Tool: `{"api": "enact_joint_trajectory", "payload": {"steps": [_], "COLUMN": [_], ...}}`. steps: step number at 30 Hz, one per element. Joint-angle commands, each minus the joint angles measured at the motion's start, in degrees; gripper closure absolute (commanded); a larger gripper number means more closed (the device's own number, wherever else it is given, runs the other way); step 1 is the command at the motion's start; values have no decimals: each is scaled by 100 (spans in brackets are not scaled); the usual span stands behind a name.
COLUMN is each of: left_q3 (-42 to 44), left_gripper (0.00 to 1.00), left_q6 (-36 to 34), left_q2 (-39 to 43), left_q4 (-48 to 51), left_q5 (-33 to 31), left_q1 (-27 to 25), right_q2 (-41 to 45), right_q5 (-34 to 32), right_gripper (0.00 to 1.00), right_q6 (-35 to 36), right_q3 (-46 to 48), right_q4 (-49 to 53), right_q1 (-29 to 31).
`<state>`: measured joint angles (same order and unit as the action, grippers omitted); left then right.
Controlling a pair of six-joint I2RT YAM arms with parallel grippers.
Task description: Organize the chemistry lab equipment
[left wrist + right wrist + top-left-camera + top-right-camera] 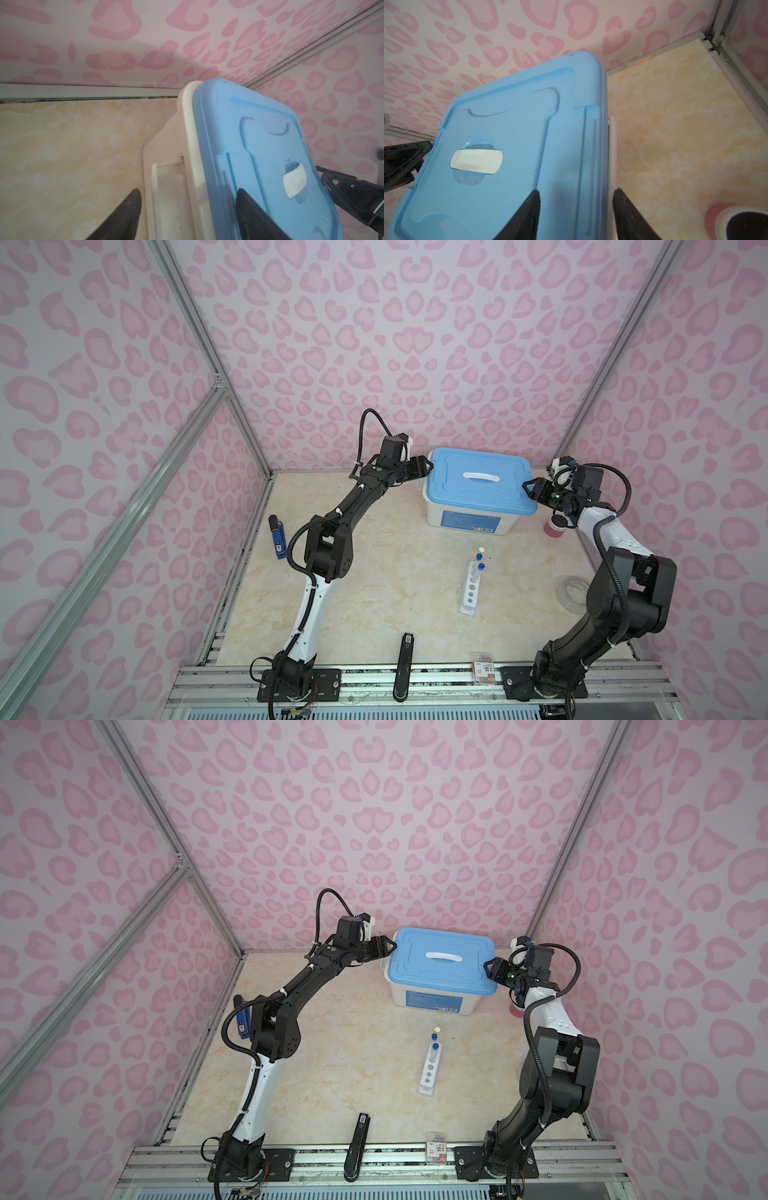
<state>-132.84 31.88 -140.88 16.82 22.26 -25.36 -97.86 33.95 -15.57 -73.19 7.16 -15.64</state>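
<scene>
The white holed rack (470,591) (429,1072) lies mid-table with blue-capped test tubes (480,568) (435,1046) at its far end, and a tiny pale cup (481,550) (437,1029) sits just beyond. A clear glass vessel (575,593) stands at the right by the right arm. Both grippers are at the back, at a white box with a blue lid (457,493) (424,975) (259,145) (508,124). My left gripper (428,466) (390,946) (187,190) is open, straddling the box's left end. My right gripper (527,485) (488,965) (576,191) is open astride the lid's right edge.
A pink black-topped can (555,526) (737,222) stands right of the box, under the right arm. A blue-and-black stick (277,537) lies at the left edge. A black bar (404,664) and a small packet (483,670) lie at the front edge.
</scene>
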Motion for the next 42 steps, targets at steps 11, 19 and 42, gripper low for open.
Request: {"api": "enact_joint_trajectory", "payload": {"steps": [11, 19, 42], "left_q3": [188, 475, 774], "left_gripper": [26, 26, 26], "left_q6": [-77, -72, -181], "left_q2": [1356, 1469, 1620], "left_q4": [-136, -246, -344], "left_q5": [266, 284, 279], "left_q1": [89, 198, 275], "right_q2": [97, 35, -105], "right_q5": [-29, 0, -620], "right_gripper": [52, 53, 52], "right_q6": [-24, -81, 386], "right_q3": [-189, -283, -674], "right_q4": [161, 172, 822], "right_q1": [96, 190, 482]}}
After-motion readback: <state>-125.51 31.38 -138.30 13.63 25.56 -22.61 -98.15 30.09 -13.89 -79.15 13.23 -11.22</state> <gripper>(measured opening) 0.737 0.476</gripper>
